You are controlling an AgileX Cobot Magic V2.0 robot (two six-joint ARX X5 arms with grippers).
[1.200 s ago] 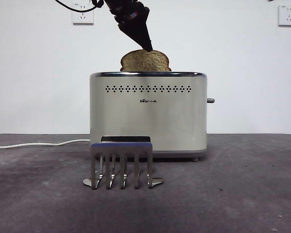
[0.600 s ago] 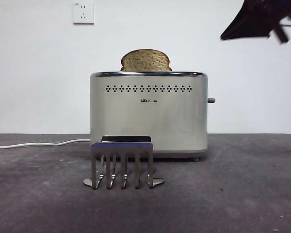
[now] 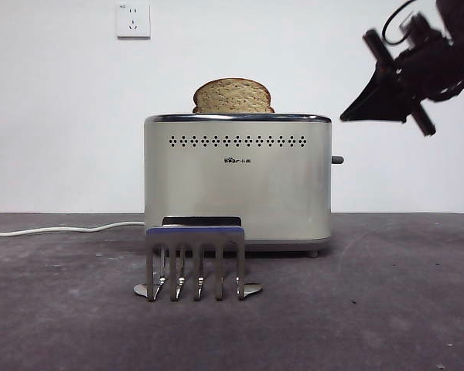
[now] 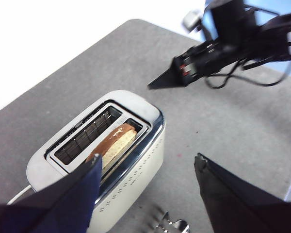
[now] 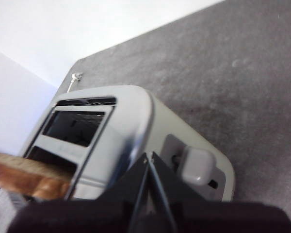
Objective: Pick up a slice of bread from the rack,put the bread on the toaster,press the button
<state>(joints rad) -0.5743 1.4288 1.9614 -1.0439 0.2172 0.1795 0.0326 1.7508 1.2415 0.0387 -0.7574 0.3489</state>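
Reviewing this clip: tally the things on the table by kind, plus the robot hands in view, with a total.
Toaster: 1
Slice of bread, standing in a toaster slot: 1
Rack: 1
Robot hands: 2, the left hand open and the right hand shut, above the toaster's button
Total: 5

Dark grey textured table, boxy cream-beige toaster standing on it, small shiny silver metal rack in front (nearer the front camera), white cable behind

The slice of bread stands in the toaster, behind the rack.
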